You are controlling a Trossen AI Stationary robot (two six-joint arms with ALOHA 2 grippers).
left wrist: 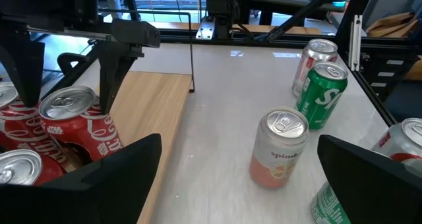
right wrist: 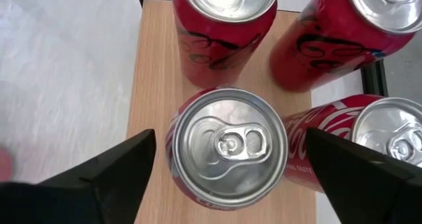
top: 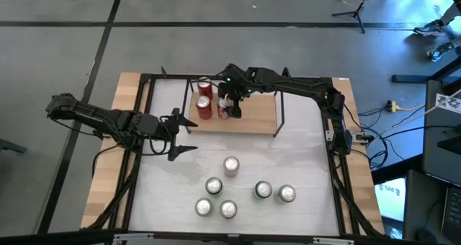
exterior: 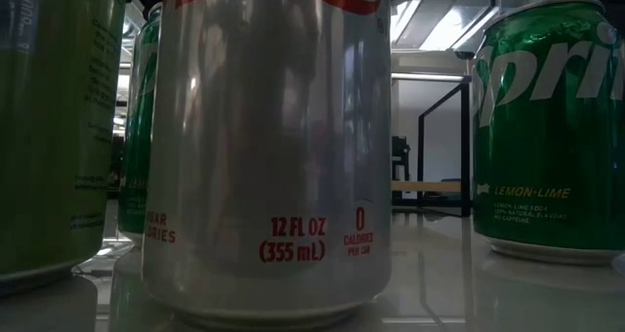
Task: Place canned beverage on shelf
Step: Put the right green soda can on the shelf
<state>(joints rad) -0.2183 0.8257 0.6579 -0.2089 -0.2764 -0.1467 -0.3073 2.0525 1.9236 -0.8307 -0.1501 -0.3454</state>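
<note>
Red can (right wrist: 227, 148) is straddled on the shelf (top: 256, 115) by the right gripper (right wrist: 227, 165), jaws parted, ungrasped. Release is judged done; a straight lift clear is called for.

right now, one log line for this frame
right gripper: open over red can on shelf | left gripper: open, idle | table: six cans

The shelf (top: 252, 115) stands at the far middle of the table (top: 302, 158). Four Coca-Cola cans (top: 204, 105) cluster upright on its left end; its right part lies bare. The right gripper (top: 229, 104) hangs over that cluster, fingers spread either side of one can (right wrist: 227, 145). The left gripper (top: 181, 133), fingers apart, sits just left of the shelf. Six cans (top: 230, 165) stand nearer the front edge, among them a Spindrift can (left wrist: 279, 147) and a Sprite can (left wrist: 322, 95).
</note>
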